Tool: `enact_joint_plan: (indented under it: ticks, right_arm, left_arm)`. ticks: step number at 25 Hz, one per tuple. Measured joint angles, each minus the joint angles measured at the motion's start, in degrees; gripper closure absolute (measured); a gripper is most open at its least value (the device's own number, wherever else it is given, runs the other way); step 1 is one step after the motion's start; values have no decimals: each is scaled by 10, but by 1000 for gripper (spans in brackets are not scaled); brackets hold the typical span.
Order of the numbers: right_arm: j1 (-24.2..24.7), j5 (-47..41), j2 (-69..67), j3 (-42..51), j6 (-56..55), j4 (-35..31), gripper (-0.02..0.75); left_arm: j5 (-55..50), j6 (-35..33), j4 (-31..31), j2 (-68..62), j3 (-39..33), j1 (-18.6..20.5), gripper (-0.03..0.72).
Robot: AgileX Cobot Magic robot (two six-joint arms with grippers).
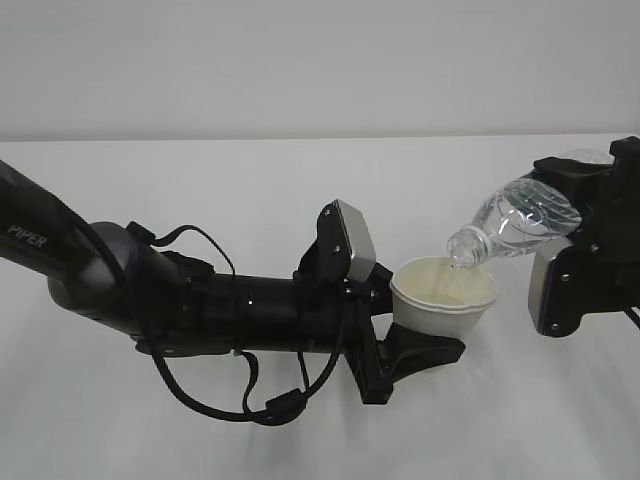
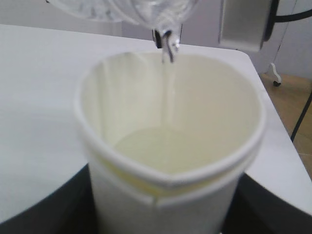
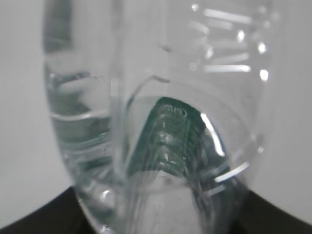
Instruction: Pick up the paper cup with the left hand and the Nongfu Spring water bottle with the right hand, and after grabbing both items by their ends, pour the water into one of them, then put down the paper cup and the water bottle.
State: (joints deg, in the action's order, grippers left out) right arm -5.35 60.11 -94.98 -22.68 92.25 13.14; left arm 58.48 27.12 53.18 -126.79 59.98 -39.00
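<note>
Left hand: the arm marked "PIPER" reaches in from the left, fingers clamped on the lower part of the paper cup, holding it up off the table!
Paper cup: right in the middle of the scene, raised above the white table, upright with a slight lean; the rim looks pinched out of round in the left wrist view.
Right hand: comes in from the right edge, gripping the Nongfu Spring water bottle by its base end, jaws closed on that end.
Nongfu Spring water bottle: tipped well over, base up at the right, open neck angled down to the left, mouth just over the far rim of the cup; green label band shows through the clear plastic up close.
Water: a thin stream drops from the bottle mouth into the cup, right now! A shallow pool lies on the cup's floor, and more sits inside the tilted bottle.
Cup and bottle: very close at the rim; contact between them cannot be told.
Two arms: apart, cup and bottle between them.
</note>
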Motion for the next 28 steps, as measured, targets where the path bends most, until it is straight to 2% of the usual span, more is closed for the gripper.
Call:
enact_joint_plan:
  ticks: [28]
  right_arm:
    - [-10, 4, 0, 0, 9, -8, 372]
  left_arm:
    - [0, 0, 0, 0, 0, 0, 238]
